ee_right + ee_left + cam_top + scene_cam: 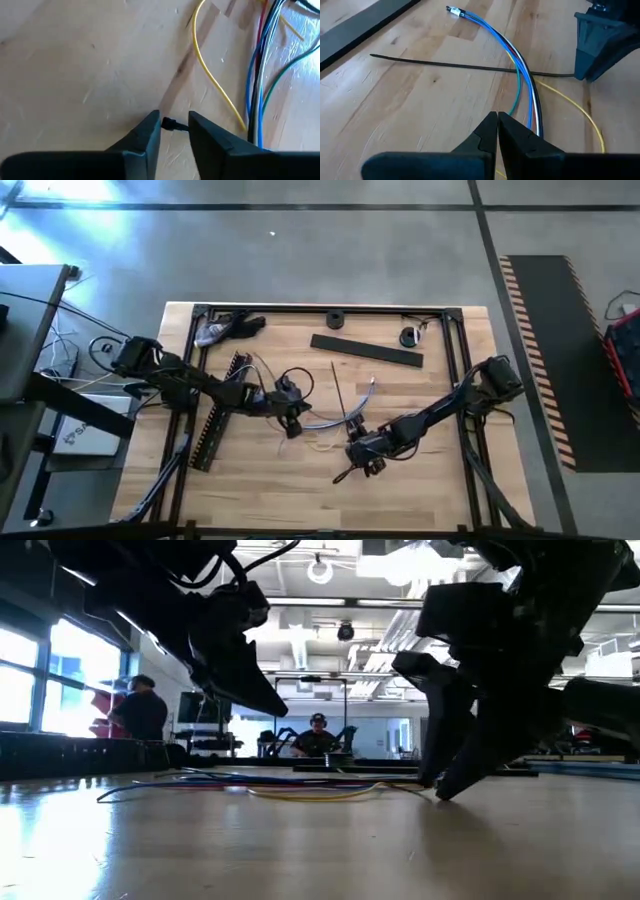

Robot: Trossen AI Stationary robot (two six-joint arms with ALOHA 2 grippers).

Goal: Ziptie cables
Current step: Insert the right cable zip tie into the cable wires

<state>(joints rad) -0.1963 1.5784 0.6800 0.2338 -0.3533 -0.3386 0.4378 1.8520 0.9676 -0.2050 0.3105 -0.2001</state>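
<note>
A: Where are the cables (522,70) found?

B: Mid-table, fanned loose, crossed by a thin zip tie (445,64).

A: Handling?

B: Light and limp, likely; best gathered mid-bundle. The left gripper (497,131) is seen closed, empty; the right gripper (174,126) slightly parted around the tie's head.

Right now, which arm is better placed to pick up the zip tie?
Probably the right. The right gripper is open with the zip tie head between its fingers, while the left gripper is shut beside the cables.
</note>
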